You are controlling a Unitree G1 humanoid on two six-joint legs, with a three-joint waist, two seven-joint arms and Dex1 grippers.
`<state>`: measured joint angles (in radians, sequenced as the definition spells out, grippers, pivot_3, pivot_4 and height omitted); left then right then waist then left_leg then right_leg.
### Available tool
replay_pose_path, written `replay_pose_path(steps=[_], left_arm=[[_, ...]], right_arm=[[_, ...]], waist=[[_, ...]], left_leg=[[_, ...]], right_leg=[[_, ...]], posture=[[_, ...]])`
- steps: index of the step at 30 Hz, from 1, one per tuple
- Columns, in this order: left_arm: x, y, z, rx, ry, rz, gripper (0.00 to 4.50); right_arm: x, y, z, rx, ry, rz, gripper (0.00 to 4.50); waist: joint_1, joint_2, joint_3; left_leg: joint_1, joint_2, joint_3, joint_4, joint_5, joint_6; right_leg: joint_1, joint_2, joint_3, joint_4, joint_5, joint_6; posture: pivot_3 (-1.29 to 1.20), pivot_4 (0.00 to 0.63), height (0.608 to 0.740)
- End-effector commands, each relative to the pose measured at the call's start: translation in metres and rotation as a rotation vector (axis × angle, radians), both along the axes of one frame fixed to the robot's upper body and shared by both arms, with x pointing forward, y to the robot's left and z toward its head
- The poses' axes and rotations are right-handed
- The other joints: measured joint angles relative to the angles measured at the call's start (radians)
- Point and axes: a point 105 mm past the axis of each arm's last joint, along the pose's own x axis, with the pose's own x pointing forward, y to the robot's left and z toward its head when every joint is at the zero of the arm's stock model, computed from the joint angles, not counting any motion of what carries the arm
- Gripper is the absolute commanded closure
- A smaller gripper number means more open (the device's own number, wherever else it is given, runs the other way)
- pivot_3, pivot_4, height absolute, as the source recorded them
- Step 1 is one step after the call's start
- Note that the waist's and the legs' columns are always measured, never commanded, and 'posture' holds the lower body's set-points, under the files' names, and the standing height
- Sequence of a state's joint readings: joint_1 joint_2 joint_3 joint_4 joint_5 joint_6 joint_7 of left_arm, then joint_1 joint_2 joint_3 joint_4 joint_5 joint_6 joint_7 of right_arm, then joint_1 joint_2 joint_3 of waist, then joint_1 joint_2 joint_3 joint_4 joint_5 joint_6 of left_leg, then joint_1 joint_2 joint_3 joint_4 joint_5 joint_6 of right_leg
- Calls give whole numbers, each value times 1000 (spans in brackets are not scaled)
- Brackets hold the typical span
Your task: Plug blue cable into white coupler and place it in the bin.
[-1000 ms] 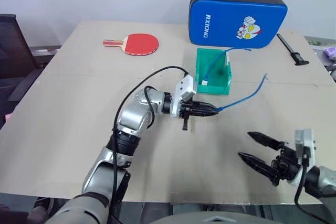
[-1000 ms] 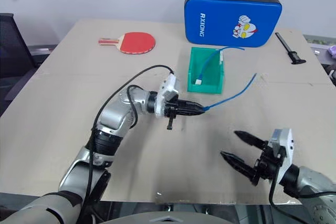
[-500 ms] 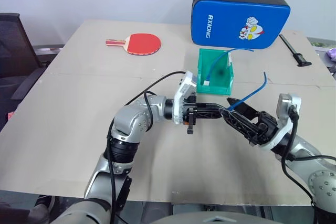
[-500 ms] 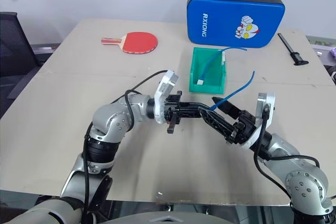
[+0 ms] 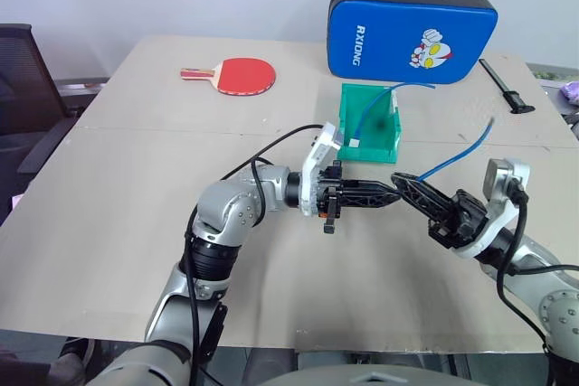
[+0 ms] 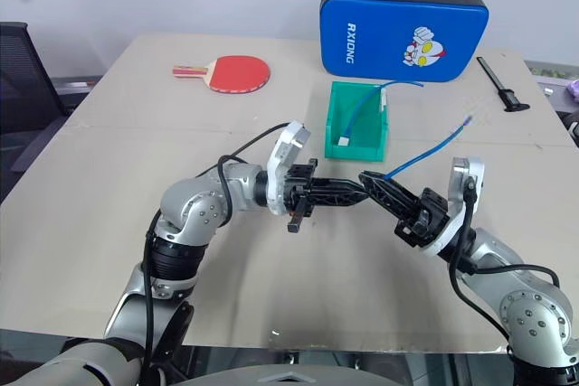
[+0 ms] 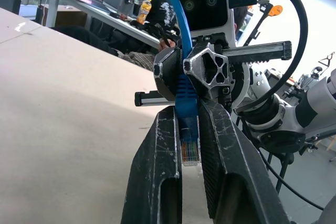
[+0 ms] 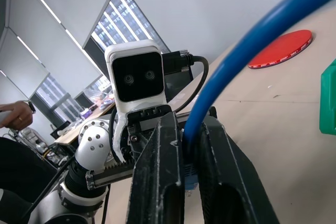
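My left tool (image 5: pixel 384 194), at frame centre, points level toward the right side of the frame, clamped on the plug end of the blue cable (image 5: pixel 457 153). My right tool (image 5: pixel 404 185) reaches in from the lower right, tip to tip with it, closed on the same cable just behind the plug. The cable arcs up and right above the surface (image 5: pixel 118 196). The bin (image 5: pixel 347 124) sits just above centre.
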<state>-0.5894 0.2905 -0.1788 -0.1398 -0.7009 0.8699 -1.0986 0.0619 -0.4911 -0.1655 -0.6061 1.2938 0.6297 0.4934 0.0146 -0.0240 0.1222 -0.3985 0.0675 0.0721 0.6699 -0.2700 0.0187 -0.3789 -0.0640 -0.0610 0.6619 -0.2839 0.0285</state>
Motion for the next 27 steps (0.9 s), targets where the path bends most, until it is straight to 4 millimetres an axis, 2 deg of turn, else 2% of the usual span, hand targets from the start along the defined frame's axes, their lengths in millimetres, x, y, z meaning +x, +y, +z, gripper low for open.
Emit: replay_pose_path(steps=[1,4,6,9,13,14,15,20,24,25,27], left_arm=[[-5,-5,10,-6,-31,-26,4500],[-3,-4,10,-10,-39,-10,4500],[-3,-2,8,-5,-54,0,3519],[-5,1,7,0,-70,8,2461],[0,4,9,-16,-111,77,612],[-1,6,9,-15,-119,79,208],[-4,10,9,-10,-125,78,22],[-18,32,1,51,-165,112,22],[-20,53,-6,120,-228,265,22],[-16,62,-8,134,-269,373,22],[-6,90,-18,136,-353,715,22]], right_arm=[[-7,7,8,23,-37,49,4402],[-6,9,7,22,-36,49,4402],[-6,10,6,20,-34,50,4500],[-5,10,6,22,-33,52,4500],[-2,9,6,24,-34,52,4500],[-1,8,6,24,-35,50,4500],[1,7,7,25,-36,46,4500],[6,3,9,28,-41,25,4500],[11,0,10,24,-46,-7,4500],[14,-2,10,18,-53,-26,4500],[19,-7,9,5,-66,-65,4500]], waist=[[0,0,0],[0,0,0],[0,0,0],[0,0,0],[1,0,0],[0,0,0],[0,0,0],[-4,1,1],[-1,2,1],[-1,2,1],[-4,2,1]], left_leg=[[0,0,0,0,0,0],[0,0,0,0,0,0],[0,0,0,0,0,0],[0,0,0,0,0,0],[0,0,0,0,0,0],[0,0,0,0,0,0],[0,0,0,0,0,0],[1,0,0,-1,0,0],[1,3,0,-2,0,0],[1,3,0,-2,0,0],[1,3,0,-1,0,0]], right_leg=[[0,0,1,0,0,0],[0,0,2,0,0,0],[0,0,2,0,0,0],[0,0,2,0,0,0],[0,0,2,0,0,0],[0,0,2,0,0,0],[0,0,3,0,0,0],[0,1,4,0,0,0],[0,1,4,-1,0,0],[0,0,5,-1,0,0],[0,0,5,-1,0,0]], posture=[[0,150,701],[0,150,701],[0,150,701],[0,150,701],[0,150,701],[0,150,701],[0,150,701],[0,150,701],[0,150,701],[0,150,701],[0,150,701]])
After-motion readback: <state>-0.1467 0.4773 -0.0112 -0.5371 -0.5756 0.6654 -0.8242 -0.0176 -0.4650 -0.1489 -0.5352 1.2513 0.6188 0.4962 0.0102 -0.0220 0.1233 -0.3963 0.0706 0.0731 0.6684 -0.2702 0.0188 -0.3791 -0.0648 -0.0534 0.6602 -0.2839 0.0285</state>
